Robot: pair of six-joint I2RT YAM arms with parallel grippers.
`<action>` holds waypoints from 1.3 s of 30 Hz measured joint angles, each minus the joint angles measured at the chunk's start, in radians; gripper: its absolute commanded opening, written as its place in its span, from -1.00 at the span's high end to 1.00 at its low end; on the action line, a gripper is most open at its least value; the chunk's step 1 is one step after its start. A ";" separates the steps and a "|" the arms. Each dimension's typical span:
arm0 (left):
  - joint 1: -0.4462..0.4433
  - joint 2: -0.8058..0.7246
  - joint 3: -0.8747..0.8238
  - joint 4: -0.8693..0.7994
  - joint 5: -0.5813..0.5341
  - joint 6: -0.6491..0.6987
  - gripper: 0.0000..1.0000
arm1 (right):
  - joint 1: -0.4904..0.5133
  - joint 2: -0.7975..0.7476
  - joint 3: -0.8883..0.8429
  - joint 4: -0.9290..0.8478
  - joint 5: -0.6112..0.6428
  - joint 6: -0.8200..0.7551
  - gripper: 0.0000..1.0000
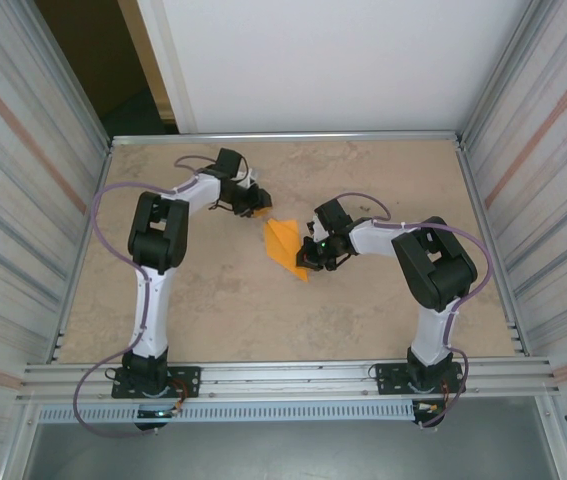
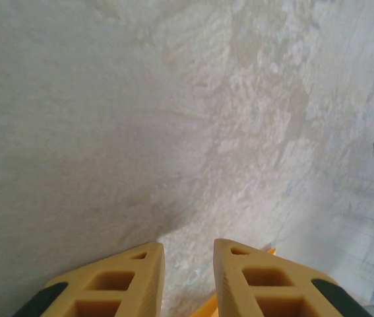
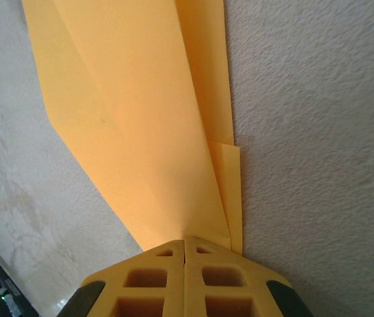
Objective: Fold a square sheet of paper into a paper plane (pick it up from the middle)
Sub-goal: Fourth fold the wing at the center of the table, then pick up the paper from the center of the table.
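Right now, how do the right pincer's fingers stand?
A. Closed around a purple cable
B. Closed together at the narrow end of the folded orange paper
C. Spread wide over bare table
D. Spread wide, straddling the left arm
B: in the right wrist view the right pincer has its fingers together with no gap, its tips at the narrow end of the folded orange paper.

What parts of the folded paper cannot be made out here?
- Right wrist: the paper's far end, cut off by the top edge; whether the shut right fingers pinch it.
- Top external: its right side, hidden under those fingers.
- Left wrist: an orange sliver between the left fingers, cut off by the bottom edge.
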 measured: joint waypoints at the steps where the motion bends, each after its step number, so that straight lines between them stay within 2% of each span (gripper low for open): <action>1: 0.002 -0.001 0.004 -0.005 -0.007 0.002 0.44 | 0.000 -0.002 0.000 0.002 -0.002 0.000 0.94; 4: 0.005 -0.023 -0.006 -0.014 -0.031 0.005 0.37 | -0.001 -0.014 0.000 -0.010 0.000 0.003 0.86; 10: 0.006 -0.238 -0.204 0.055 -0.055 -0.039 0.08 | -0.027 -0.093 -0.002 0.044 -0.001 0.046 0.43; 16: 0.006 -0.441 -0.469 0.255 -0.020 -0.151 -0.01 | -0.086 -0.135 -0.008 0.141 0.002 0.060 0.35; 22: 0.000 -0.475 -0.703 0.433 0.032 -0.281 -0.03 | -0.112 -0.090 -0.010 0.151 -0.040 0.019 0.35; 29: -0.045 -0.475 -0.737 0.498 0.051 -0.334 -0.03 | -0.106 0.010 0.056 0.128 -0.108 -0.050 0.42; 35: -0.057 -0.475 -0.743 0.541 0.069 -0.357 -0.03 | -0.098 0.057 0.111 0.129 -0.155 -0.080 0.61; 39: -0.056 -0.475 -0.749 0.561 0.085 -0.362 -0.03 | -0.095 0.079 0.121 0.133 -0.174 -0.086 0.84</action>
